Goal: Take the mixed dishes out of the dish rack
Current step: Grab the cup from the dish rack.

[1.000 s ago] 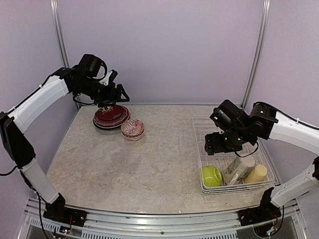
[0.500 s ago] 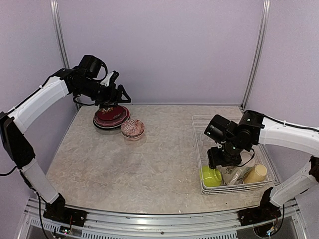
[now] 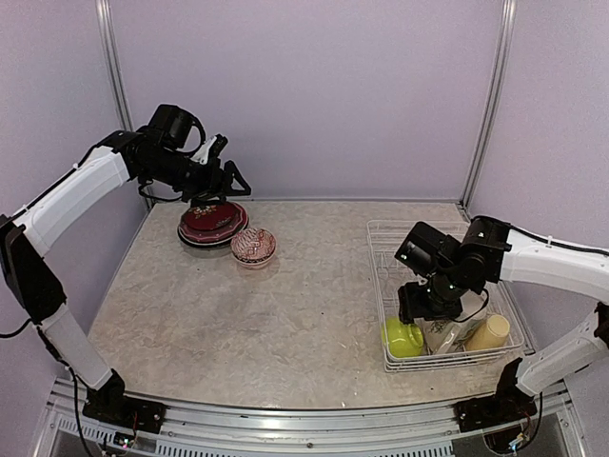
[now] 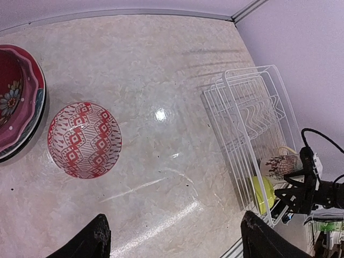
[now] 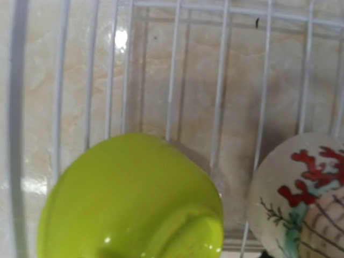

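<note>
The white wire dish rack [image 3: 385,249] stands at the right and holds a lime-green bowl [image 3: 402,337], a cream mug [image 3: 447,333] lying on its side and a yellow mug [image 3: 491,332]. My right gripper [image 3: 414,307] hangs low just above the lime-green bowl [image 5: 134,199]. Its fingers do not show in the right wrist view, where the cream mug [image 5: 301,199] is at the right. My left gripper [image 3: 221,179] is open and empty above the stacked dark red plates [image 3: 211,222]. The red-patterned bowl [image 3: 253,246] sits beside them on the table.
In the left wrist view the left gripper [image 4: 174,242] has its fingers wide apart over the marble table, with the red-patterned bowl [image 4: 84,140], the plate stack [image 4: 16,107] and the rack [image 4: 252,123] in sight. Purple walls enclose the back and sides.
My right arm has come down and toward the near end of the rack, onto the lime-green bowl. My left gripper has barely shifted above the plates.
</note>
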Available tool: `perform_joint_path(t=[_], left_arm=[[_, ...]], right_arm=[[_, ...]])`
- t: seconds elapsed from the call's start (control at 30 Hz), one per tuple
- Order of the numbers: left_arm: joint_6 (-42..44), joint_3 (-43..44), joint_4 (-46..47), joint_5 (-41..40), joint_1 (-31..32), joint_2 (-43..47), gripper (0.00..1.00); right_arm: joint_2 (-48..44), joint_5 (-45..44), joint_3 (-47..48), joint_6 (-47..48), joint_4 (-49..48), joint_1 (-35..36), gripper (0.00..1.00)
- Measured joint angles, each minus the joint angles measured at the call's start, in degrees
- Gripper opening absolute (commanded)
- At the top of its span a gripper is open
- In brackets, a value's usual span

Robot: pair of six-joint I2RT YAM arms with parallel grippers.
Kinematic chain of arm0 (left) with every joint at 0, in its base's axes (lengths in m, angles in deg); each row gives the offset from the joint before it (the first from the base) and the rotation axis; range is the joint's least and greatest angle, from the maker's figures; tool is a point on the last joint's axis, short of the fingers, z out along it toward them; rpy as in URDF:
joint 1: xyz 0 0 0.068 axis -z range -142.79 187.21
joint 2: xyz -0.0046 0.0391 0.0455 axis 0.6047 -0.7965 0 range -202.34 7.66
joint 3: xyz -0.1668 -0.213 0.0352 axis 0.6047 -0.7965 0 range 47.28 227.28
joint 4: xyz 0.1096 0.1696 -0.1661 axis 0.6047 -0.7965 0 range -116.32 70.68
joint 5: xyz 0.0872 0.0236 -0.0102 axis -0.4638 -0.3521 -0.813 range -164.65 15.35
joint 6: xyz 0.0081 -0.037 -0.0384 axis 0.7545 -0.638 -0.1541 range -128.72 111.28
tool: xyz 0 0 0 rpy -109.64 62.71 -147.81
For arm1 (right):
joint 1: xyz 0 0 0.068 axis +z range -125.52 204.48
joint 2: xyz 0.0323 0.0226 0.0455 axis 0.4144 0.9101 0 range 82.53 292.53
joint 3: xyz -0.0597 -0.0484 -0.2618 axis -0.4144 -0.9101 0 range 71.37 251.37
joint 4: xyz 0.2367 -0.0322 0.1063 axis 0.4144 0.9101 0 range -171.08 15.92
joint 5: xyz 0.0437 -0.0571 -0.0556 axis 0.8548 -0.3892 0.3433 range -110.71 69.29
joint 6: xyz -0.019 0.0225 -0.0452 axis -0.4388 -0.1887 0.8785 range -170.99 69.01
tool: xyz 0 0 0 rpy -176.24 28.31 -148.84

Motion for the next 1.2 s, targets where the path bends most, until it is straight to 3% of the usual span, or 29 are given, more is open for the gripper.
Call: perform_joint_path(t=[0.3,0.5,0.73,1.0,1.2], left_arm=[[0.0,0.0,0.0,0.2,0.1,0.0,0.8],[0.0,0.0,0.0,-0.1,0.6,0.0,0.8],[0.0,0.0,0.0,-0.1,0.8,0.0,0.8],[0.0,0.0,0.0,-0.1,1.5,0.0,0.8],[0.0,0.0,-0.1,-0.1,1.8,-0.4,0.8]], right_arm=[[1.1,1.3,-2.7,1.4,-4.4,0.0,0.61],[1.3,0.6,-2.7,1.5,-4.0,0.0,0.8],[1.3,3.1,-3.6,3.3,-4.8,0.0,0.84],[1.0,1.6,-3.5,1.8,-4.1,0.0,0.65],[-0.9,-2.3,-3.6,-0.3,0.2,0.0,0.57]])
